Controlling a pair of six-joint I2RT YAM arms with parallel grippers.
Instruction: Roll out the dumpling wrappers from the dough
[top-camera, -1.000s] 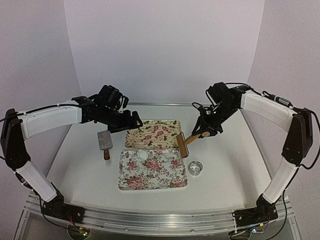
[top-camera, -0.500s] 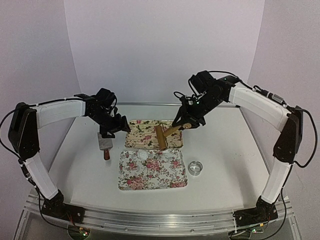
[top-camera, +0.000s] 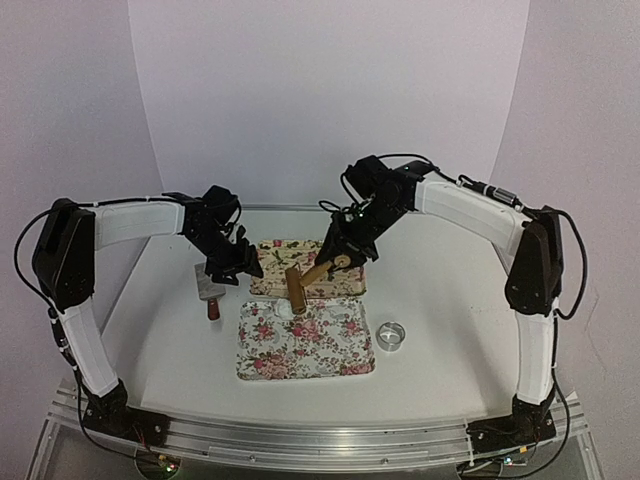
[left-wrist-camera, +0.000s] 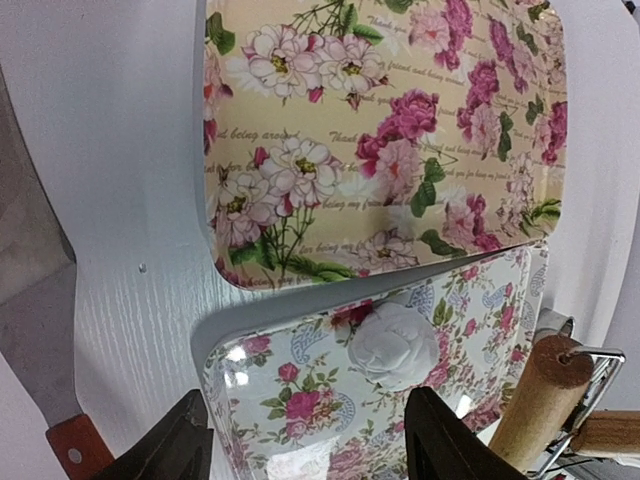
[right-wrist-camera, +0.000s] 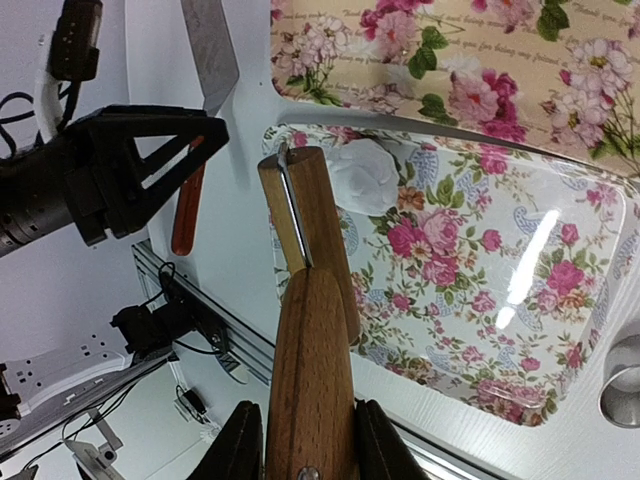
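- The right gripper pinches the wooden roller, whose long axis points toward the dough. The roller's tip is just beside it.
- The left gripper, jaws spread, faces that dough too. The roller is nearer.

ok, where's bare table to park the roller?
Free: the table right of both trays, past the metal ring; the near strip between the white floral tray and the rail; left of the cleaver. Crowded: the gap between cleaver and cream tray, where the left gripper hangs, and the trays' seam by the dough, under the roller in the right gripper.
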